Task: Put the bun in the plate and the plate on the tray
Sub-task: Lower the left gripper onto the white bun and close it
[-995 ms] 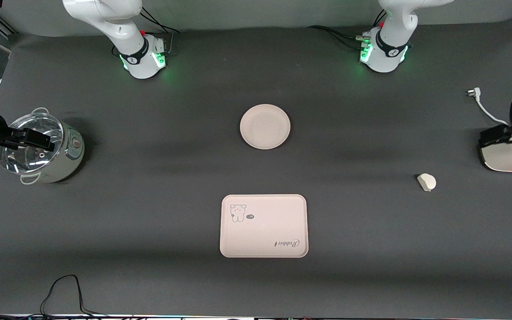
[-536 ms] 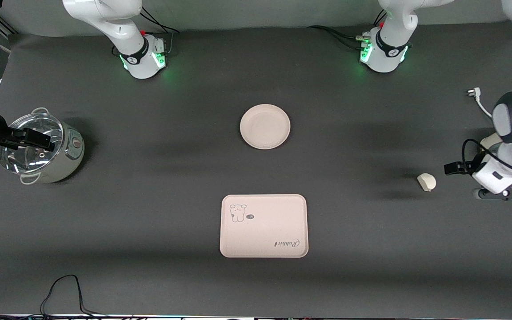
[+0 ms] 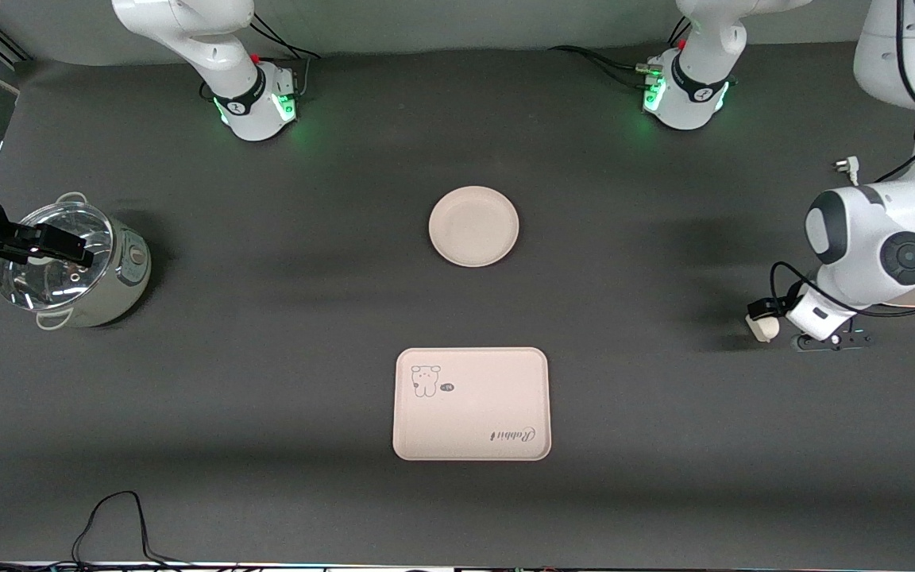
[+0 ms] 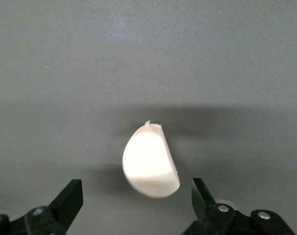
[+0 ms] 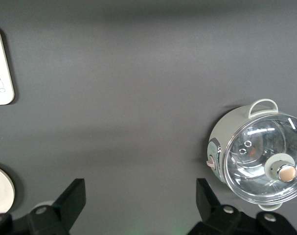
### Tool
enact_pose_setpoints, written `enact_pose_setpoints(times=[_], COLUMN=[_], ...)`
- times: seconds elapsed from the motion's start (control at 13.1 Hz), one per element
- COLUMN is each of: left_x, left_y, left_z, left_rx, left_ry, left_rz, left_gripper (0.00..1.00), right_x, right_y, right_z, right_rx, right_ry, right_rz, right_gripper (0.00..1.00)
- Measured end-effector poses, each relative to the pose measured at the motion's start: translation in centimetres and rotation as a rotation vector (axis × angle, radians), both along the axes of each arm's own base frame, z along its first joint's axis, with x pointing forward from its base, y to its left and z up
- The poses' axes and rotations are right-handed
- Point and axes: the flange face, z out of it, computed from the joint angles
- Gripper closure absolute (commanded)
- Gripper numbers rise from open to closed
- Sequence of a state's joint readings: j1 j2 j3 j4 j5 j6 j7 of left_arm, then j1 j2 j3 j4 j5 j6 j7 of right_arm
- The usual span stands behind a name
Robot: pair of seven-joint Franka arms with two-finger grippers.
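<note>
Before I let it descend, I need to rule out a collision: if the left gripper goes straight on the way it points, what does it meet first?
The bun. The left gripper hangs open over it, a finger on each side, so probably bun, then table; height unclear.

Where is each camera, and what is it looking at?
Front view: high across the table, facing both arms' bases; shows plate, tray, pot, both arms.
Left wrist view: on the left arm, looking down at the bun between the open left gripper.
Right wrist view: on the right arm, over the pot; open right gripper shows.
Shared: front and left wrist both show the bun.
</note>
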State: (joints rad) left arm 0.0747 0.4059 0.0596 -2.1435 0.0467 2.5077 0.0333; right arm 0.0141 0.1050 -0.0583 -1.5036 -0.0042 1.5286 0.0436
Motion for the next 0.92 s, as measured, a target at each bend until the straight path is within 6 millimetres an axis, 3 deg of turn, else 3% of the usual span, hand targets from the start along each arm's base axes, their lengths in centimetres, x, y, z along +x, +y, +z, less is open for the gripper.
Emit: enact_pose_setpoints(times=[0.08,0.15,0.23,0.31,0.38,0.69,0.92], left_x=[0.1,0.0,-0.1,-0.3,-0.3,0.0,1.0], left_y=[-0.3,-0.5,-0.6,-0.6,-0.6,-1.7,-5.3], left_z=[-0.8,-1.7,-2.4,-2.9,-3.3,-2.7,1.6], left_rx=[-0.001,-0.005,-0.012,-0.018,-0.02,-0.022,-0.027], left_ry=[-0.008,-0.005,0.002,0.01,0.016,0.031,0.05], left_rz=[0.003,0.014,0.027,0.037,0.043,0.025,-0.04], left_gripper=[0.02,0.11,0.37,0.75,1.0,1.0,1.0], right_x=[0.0,0.0,-0.1,-0.1,-0.1,-0.1,-0.1], right_y=[0.0,-0.1,-0.2,-0.2,-0.3,-0.3,-0.3], right_z=[0.0,0.0,0.0,0.0,0.0,0.0,0.0], right_rx=[0.0,0.0,0.0,0.0,0.0,0.0,0.0], right_ry=[0.0,0.001,0.001,0.002,0.003,0.004,0.005], right_rz=[0.0,-0.002,-0.003,-0.004,-0.005,-0.006,-0.006], right_gripper=[0.0,0.0,0.0,0.0,0.0,0.0,0.0])
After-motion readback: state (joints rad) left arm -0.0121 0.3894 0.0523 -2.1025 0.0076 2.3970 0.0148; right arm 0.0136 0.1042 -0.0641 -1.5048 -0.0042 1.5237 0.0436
